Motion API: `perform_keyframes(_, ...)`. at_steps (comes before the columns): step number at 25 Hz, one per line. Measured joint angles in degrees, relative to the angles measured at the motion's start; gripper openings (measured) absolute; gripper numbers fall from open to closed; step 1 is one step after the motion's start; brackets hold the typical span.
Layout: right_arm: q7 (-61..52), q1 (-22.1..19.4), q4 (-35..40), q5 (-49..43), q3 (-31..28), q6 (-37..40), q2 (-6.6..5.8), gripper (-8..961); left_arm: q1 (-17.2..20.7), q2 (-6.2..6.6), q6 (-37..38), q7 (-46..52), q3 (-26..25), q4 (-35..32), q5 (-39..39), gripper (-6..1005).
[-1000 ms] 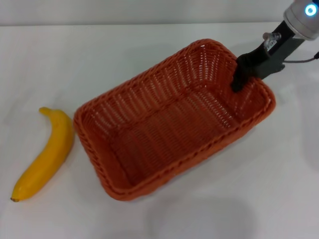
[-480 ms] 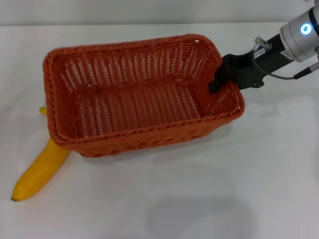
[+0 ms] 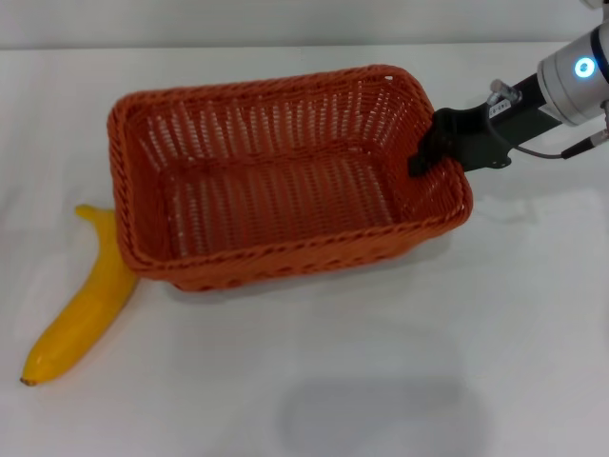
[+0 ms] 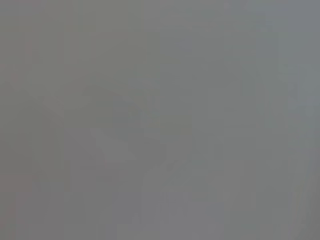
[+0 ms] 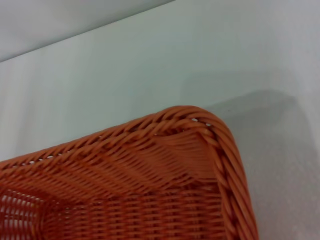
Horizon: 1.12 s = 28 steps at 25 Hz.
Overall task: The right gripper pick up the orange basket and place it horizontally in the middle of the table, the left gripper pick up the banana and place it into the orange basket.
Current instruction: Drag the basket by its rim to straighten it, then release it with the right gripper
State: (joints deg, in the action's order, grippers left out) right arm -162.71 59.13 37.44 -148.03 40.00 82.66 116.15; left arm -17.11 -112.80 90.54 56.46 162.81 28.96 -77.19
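Shifted slightly rightward, partly off the curved yellow banana point(image 3: 84, 303), the reddish-orange woven rectangular basket point(image 3: 285, 181) now lies nearly horizontal mid-table, right gripper point(image 3: 430, 154) jaws clamped on its right rim, so release seems next.

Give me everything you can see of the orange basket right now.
The orange basket is a rectangular, reddish-orange woven piece with rounded corners and a braided rim, open side up and empty. It lies lengthwise across the white table. The right gripper is clamped on its right-end wall, one finger inside. The left end overlaps the banana in the head view; whether they touch, I cannot tell. The right wrist view shows one rim corner.
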Motion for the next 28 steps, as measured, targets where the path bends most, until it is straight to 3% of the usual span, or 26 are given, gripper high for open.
perform_keyframes(9, -0.03, -3.93, 3.02, 3.1, 3.23, 0.21, 0.03, 115, 0.12, 0.14, -0.19, -0.12, -0.04, -0.03, -0.07, 707)
perform_keyframes(15, -0.02, -7.13, 8.66, 10.13, 11.86, 2.1, -0.42, 148, -0.31, 0.0, -0.29, -0.12, -0.02, 0.12, -0.19, 706)
perform_keyframes(24, -0.01, -7.39, 8.51, 10.16, 12.31, 3.8, -0.68, 222, -0.1, -0.6, 0.08, -0.13, 0.05, 0.28, -1.06, 705)
perform_keyframes(28, 0.0, -7.5, 8.51, 9.7, 12.41, 3.95, -0.77, 347, 0.05, -0.78, 0.17, -0.13, 0.05, 0.28, -1.15, 705)
